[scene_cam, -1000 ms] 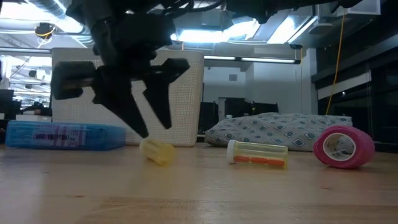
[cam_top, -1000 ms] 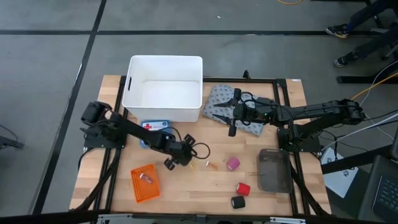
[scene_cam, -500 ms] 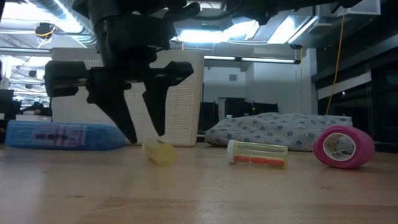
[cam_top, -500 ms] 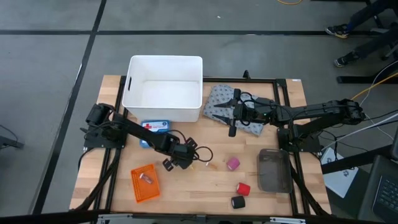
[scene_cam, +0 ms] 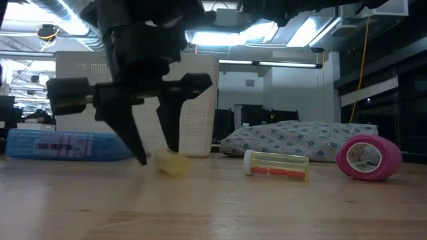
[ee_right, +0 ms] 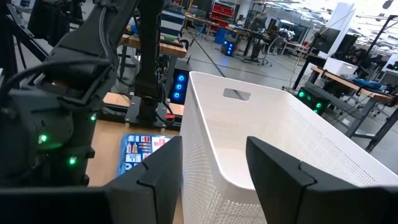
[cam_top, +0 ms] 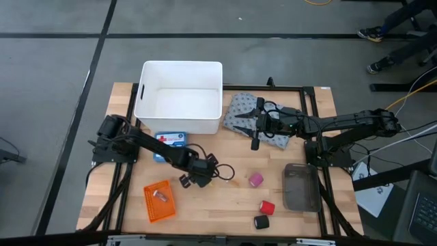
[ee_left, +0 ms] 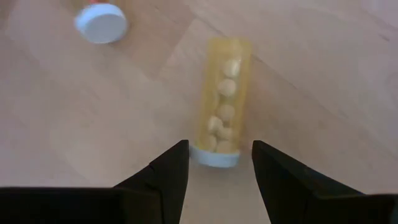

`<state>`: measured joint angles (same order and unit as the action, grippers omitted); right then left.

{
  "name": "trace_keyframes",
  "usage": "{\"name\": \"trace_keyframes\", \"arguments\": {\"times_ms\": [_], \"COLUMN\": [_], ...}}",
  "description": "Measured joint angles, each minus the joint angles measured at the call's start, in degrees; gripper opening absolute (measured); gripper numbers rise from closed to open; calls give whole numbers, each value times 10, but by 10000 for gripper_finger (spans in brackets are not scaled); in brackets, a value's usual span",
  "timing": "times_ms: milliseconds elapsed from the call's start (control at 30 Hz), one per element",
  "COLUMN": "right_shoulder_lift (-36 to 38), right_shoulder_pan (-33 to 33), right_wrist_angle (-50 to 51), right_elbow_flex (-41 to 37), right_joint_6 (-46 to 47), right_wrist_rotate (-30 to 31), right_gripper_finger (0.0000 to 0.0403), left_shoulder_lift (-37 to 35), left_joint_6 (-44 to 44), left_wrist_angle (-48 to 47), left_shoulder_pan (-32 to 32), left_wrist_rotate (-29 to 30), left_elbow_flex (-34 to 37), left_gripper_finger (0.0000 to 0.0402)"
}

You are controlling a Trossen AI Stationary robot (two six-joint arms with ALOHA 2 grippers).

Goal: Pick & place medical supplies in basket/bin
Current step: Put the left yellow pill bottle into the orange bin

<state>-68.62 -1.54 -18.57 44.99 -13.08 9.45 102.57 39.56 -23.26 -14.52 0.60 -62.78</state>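
My left gripper point(ee_left: 216, 167) is open and low over the table's middle point(cam_top: 205, 176). Its fingers point(scene_cam: 139, 150) stand on either side of the white-capped end point(ee_left: 214, 155) of a small yellow vial point(ee_left: 224, 102) that lies on its side on the wood; I see no touch. A second vial with orange pieces point(scene_cam: 277, 165) lies to its right. My right gripper point(cam_top: 254, 133) is open and hovers over the grey dotted pack point(cam_top: 240, 113), facing the white tub point(ee_right: 249, 137). Pink point(cam_top: 255, 180), red point(cam_top: 267, 207) and black point(cam_top: 261, 222) rolls lie near the front.
The white tub point(cam_top: 181, 65) stands at the far edge, with a blue box point(cam_top: 171, 139) in front of it. The orange basket point(cam_top: 158, 200) lies front left with a small item inside. The dark tray point(cam_top: 301, 186) lies front right. Bare wood shows between basket and rolls.
My left gripper has moved a little toward the table's right and come down, so its open fingers now straddle the yellow vial's end close to the wood. The vial has stayed where it was. The right arm has kept still.
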Motion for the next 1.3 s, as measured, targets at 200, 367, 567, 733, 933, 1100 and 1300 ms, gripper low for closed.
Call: {"name": "trace_keyframes", "arguments": {"times_ms": [200, 367, 567, 733, 933, 1100, 1300], "right_shoulder_lift": [0, 0, 0, 0, 0, 0, 0], "right_shoulder_pan": [0, 0, 0, 0, 0, 0, 0], "right_wrist_angle": [1, 2, 2, 2, 2, 2, 2], "right_elbow_flex": [0, 0, 0, 0, 0, 0, 0], "right_joint_6": [0, 3, 3, 4, 4, 4, 4], "right_wrist_rotate": [0, 0, 0, 2, 2, 2, 2], "right_gripper_finger": [178, 178, 178, 178, 178, 178, 178], "left_shoulder_lift": [15, 14, 14, 14, 0, -47, -118], "left_joint_6": [3, -19, -32, -53, -73, -105, -205], "left_wrist_angle": [8, 7, 3, -1, -39, -102, -238], "left_shoulder_pan": [0, 0, -1, -4, -11, -20, -39], "left_wrist_rotate": [-8, -23, -30, -27, -19, -21, -14], "left_elbow_flex": [-1, -1, 0, 0, 0, -6, -45], "left_gripper_finger": [175, 164, 133, 114, 113, 114, 109]}}
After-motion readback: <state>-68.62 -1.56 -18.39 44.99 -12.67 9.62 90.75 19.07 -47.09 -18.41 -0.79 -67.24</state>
